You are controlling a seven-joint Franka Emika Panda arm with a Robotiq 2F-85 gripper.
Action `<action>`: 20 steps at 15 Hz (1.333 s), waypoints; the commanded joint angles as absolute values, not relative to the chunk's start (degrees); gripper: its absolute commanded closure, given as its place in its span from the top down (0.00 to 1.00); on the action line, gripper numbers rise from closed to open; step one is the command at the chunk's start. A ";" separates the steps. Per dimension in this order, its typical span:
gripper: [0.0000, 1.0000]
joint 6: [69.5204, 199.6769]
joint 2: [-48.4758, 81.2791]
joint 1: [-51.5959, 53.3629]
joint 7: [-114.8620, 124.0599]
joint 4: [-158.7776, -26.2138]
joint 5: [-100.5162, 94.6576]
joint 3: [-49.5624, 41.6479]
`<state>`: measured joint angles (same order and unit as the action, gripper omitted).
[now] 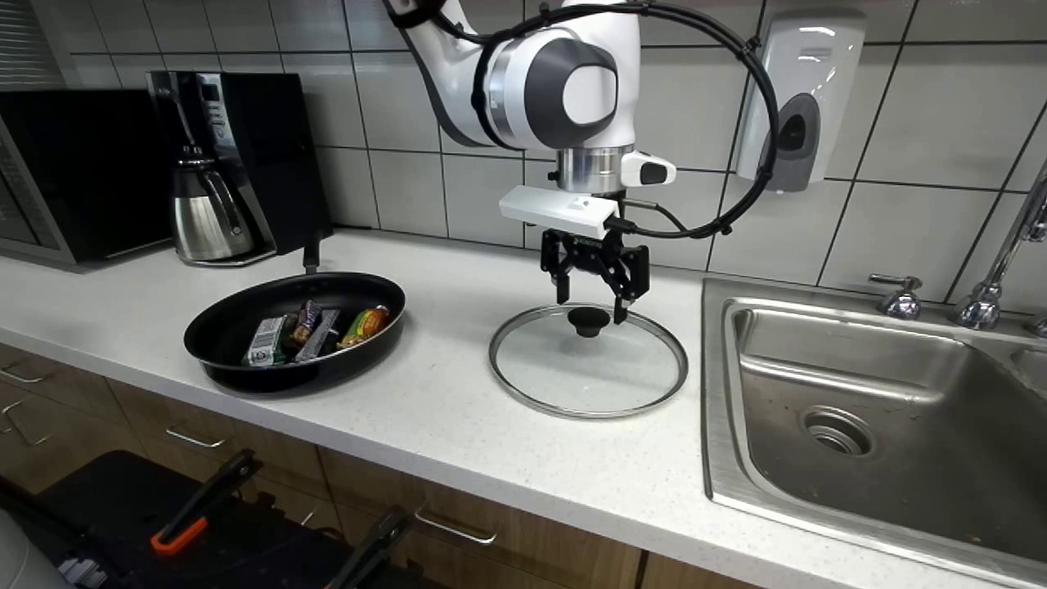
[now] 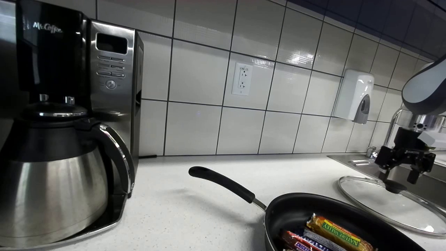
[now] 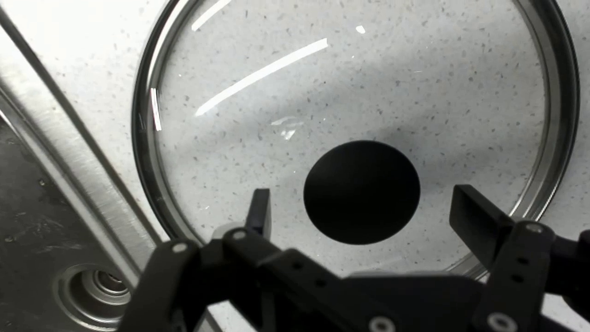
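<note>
1. Gripper (image 1: 592, 304): black, pointing downward; its two fingers (image 3: 477, 226) stand spread, one to either side of a knob (image 3: 362, 193), with a gap to each showing in the wrist view.
2. The knob: round, black, set on a glass lid (image 1: 564, 376); in both exterior views it appears close to the gripper's tips.
3. The glass lid: transparent, metal-rimmed, lying flat with the knob uppermost; it rests on the white speckled counter (image 1: 458, 409), between a frying pan (image 1: 327, 375) and a sink (image 1: 724, 458).
4. The sink: stainless steel, its edge near the glass lid; a drain (image 1: 838, 430) shows in the basin floor; a faucet (image 1: 979, 307) stands behind, by the tiled wall (image 1: 941, 123).
5. The frying pan: black, apart from the glass lid; its handle (image 2: 223, 183) extends toward the tiled wall; several wrapped bars (image 1: 319, 334) lie inside, one labelled "Nature Valley".
6. Periphery: a coffee maker (image 2: 54, 52) with its steel carafe (image 2: 55, 195), beyond the frying pan; an outlet (image 2: 242, 79) and a white dispenser (image 1: 806, 98), both on the tiled wall.
</note>
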<state>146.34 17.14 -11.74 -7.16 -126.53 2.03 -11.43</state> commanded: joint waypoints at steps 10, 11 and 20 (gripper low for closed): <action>1.00 147.70 18.68 -13.62 -10.11 -126.44 2.97 -10.05; 1.00 147.83 18.61 -13.67 -10.20 -126.51 2.94 -10.02; 0.39 149.54 18.49 -13.51 -10.27 -126.95 2.51 -9.98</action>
<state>148.09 18.78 -12.12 -8.51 -126.56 2.24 -11.09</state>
